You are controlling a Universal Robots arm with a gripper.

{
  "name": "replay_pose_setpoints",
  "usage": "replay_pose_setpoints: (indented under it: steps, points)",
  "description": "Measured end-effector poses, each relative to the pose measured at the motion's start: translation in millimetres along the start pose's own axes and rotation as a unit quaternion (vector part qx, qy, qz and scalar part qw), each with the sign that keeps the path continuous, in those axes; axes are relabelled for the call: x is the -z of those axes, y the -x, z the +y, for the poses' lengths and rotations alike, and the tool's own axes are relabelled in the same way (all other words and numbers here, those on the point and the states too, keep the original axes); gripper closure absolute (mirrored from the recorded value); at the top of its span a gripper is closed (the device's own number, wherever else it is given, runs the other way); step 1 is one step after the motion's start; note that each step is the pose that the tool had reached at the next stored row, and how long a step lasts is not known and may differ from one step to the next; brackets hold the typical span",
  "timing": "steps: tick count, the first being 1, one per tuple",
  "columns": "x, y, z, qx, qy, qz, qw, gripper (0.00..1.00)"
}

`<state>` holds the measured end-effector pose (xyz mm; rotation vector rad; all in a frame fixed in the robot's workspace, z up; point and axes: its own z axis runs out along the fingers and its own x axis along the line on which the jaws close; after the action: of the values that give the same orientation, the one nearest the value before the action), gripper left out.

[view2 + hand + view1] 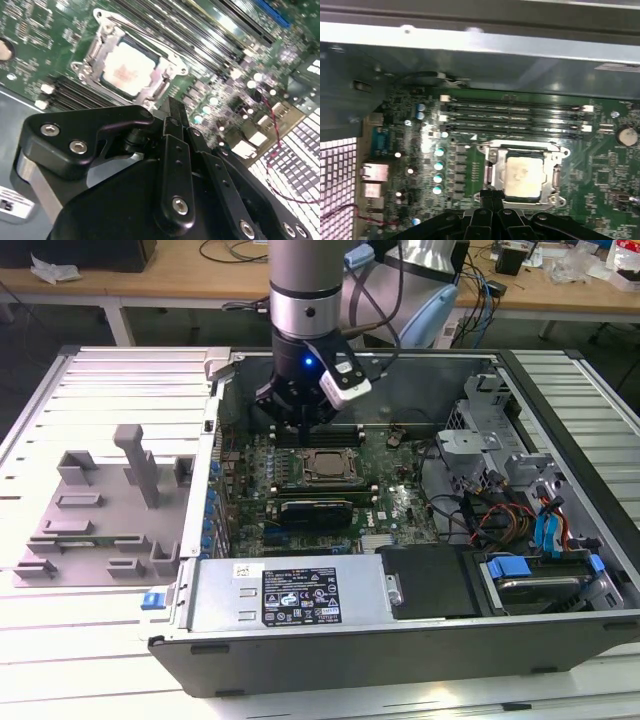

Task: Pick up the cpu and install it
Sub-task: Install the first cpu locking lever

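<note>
The fingers [175, 135] are pressing together at their tips with nothing between them, so the gripper [173, 107] is carrying no load. In my judgement this clenched, narrow profile is suiting movement among crowded parts rather than a grasp. The tips are hanging just beside one corner of the socket [167, 75], apart from the cpu; whether they are touching anything cannot be told. The cpu [127, 70] is lying flat and square inside the socket, its silvery top facing up and the socket's metal edges bordering all four sides. Its level fit is suggesting that it is seated, though whether it is latched down cannot be told. In the first wrist view the memory slots [515, 116] are running in parallel rows just beside the socket. In the exterior view the gripper [300, 425] is standing over those rows at the socket's twelve o'clock, with the cpu [322, 466] near it at five o'clock. A black card [315, 510] is lying just beside the socket at its six o'clock. All of this is sitting on the board [400, 505] inside the open case [400, 655], which is lying on its side, presumably so that the arm is reaching straight down. A grey fixture [95, 510] is resting on the table [120, 370] at the case's nine o'clock, well apart from the gripper.
</note>
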<state>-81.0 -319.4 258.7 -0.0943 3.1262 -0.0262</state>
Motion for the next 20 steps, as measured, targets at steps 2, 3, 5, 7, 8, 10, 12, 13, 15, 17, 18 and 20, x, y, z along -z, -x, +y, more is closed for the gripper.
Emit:
replay_pose_setpoints:
  steps: [2,3,5,7,8,10,12,13,15,17,18,20]
  points:
    - [0.1,-5.5,0.3,0.0,0.0,-0.0004,1.0,0.89]
    - [0.1,-9.1,0.6,0.0,0.0,-0.0009,1.0,0.89]
    - [0.2,-10.7,0.7,0.0,-0.0001,-0.0014,1.0,0.89]
    - [2.6,-11.4,0.6,0.0,-0.0001,-0.0021,1.0,0.89]
    - [7.2,-11.5,0.6,0.0,-0.0001,-0.0025,1.0,0.89]
    - [10.1,-13.2,0.7,0.0,-0.0001,-0.0037,1.0,0.89]
    - [10.2,-16.3,0.9,0.0,0.002,-0.0056,1.0,0.89]
    - [10.1,-19.1,1.1,0.0,0.007,-0.0074,0.9999,0.89]
    - [10.1,-22.1,1.3,0.0,0.0182,-0.0094,0.9998,0.89]
    - [10.0,-25.9,1.5,0.0,0.0355,-0.0119,0.9993,0.89]
    - [10.0,-28.2,1.6,-0.001,0.0492,-0.0136,0.9987,0.89]
    - [10.1,-32.0,1.9,-0.001,0.0775,-0.0171,0.9968,0.89]
